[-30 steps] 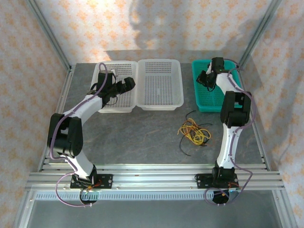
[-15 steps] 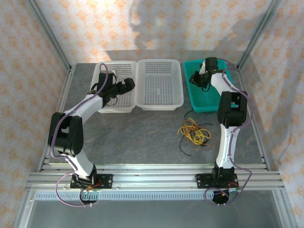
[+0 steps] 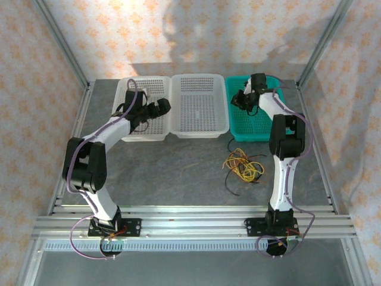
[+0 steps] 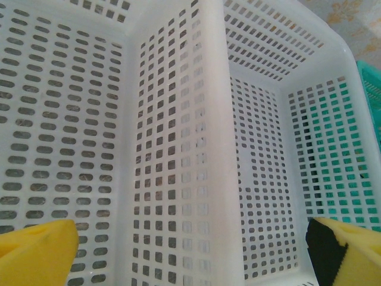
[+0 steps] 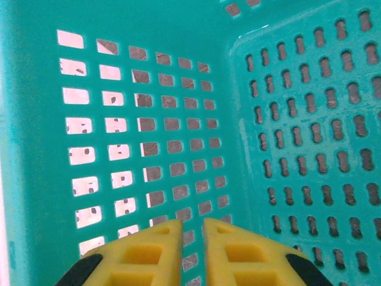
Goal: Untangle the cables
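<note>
- Grey table (image 3: 178, 173), patterned walls behind.
- Left gripper (image 3: 164, 106) over left white basket (image 3: 146, 137), pads spread wide, empty; likely parked clear of the tangle.
- Cables (image 3: 243, 164) tangled on table, apart from both grippers; crossings too small to read.
- Right gripper (image 5: 190, 238) inside teal basket (image 5: 297, 119), pads pressed nearly together, nothing visible between; both tips in view.

- No writing, label, brand name, number or sign is legible on any surface in the three camera views.
</note>
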### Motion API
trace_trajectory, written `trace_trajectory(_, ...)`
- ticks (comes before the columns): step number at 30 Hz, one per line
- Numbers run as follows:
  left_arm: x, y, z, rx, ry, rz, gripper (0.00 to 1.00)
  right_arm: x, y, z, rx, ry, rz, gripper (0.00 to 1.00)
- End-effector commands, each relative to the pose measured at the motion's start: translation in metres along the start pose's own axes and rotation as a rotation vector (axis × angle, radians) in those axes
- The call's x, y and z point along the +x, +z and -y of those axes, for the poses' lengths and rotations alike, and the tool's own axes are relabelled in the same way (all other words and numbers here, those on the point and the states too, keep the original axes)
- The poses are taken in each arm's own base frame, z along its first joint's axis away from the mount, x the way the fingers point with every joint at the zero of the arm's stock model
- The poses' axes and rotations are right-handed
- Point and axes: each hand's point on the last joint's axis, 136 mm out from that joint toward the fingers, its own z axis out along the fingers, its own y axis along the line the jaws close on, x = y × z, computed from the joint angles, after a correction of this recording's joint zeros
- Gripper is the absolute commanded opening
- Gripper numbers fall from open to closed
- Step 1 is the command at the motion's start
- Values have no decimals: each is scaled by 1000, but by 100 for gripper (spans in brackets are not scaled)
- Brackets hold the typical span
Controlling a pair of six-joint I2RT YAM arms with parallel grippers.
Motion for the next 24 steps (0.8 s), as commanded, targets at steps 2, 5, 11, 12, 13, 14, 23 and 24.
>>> trace_trajectory(2,-8,-3,7,18,24,3,99,-10,-6,-12,24,-17,45,19)
trace_trajectory(5,-8,-9,3,-33,57,10,99,-25,-30,-7,117,-30,142,23)
trace_trajectory(11,17,-9,4,-144,178,-33,99,-25,-86,-4,203,-34,308,41)
trace_trajectory(12,21,-9,5,-155,191,-30,99,-20,-94,-4,201,-31,324,42)
trace_trajectory(13,24,-8,6,-165,200,-26,99,-12,-97,-5,194,-34,327,46)
trace_trajectory(14,27,-8,5,-176,204,-25,99,-6,-101,-7,185,-41,328,49)
trace_trajectory(23,34,-7,1,-351,259,13,95,61,-102,-31,170,-212,244,67)
trace_trajectory(24,35,-6,-1,-369,258,15,94,65,-101,-33,169,-222,236,67)
